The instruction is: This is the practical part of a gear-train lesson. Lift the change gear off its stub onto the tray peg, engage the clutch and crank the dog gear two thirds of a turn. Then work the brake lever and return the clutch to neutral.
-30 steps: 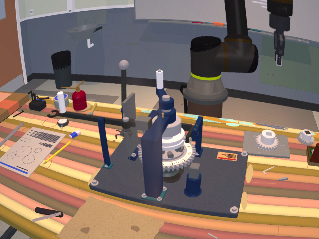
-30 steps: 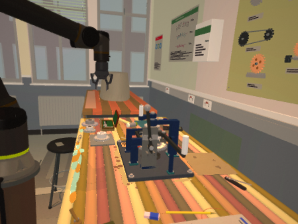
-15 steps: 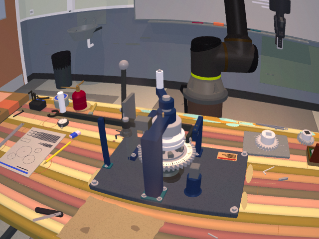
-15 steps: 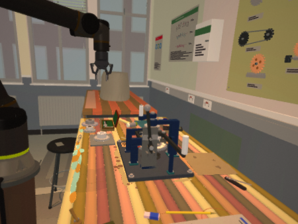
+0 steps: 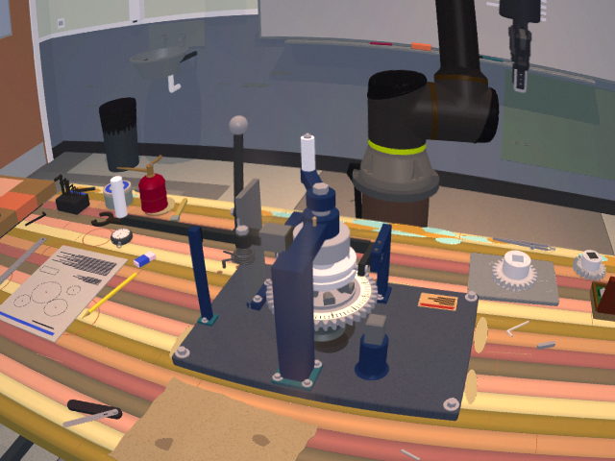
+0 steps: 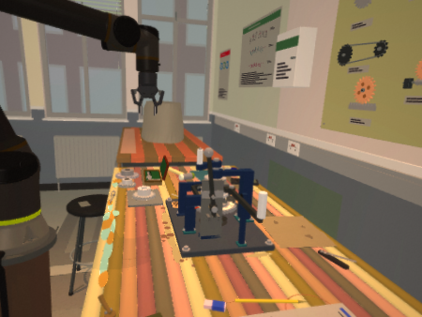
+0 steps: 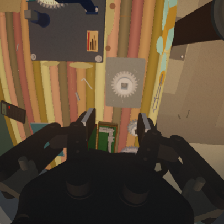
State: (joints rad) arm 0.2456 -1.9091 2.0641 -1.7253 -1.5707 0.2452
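The dog gear point(image 5: 338, 302) is partly hidden behind the blue frame post point(image 5: 293, 307) on the dark base plate point(image 5: 323, 342). A white collar sits over it, with the blue crank and its white handle point(image 5: 308, 153) above. The empty blue stub point(image 5: 371, 350) stands at the plate's front. The change gear point(image 5: 514, 270) point(image 7: 124, 84) sits on the grey tray to the right of the plate. High above the bench's right end, my gripper point(image 5: 519, 82) point(image 6: 147, 101) point(image 7: 116, 121) is open and holds nothing. The ball-topped lever point(image 5: 238, 159) stands upright left of the crank.
A long black bar with a white grip point(image 5: 118, 196) reaches left from the rig. A second small gear point(image 5: 590, 264) and a green caliper case point(image 7: 106, 136) lie right of the tray. An oil can point(image 5: 153, 191), paper sheet point(image 5: 59, 288) and pencil lie left.
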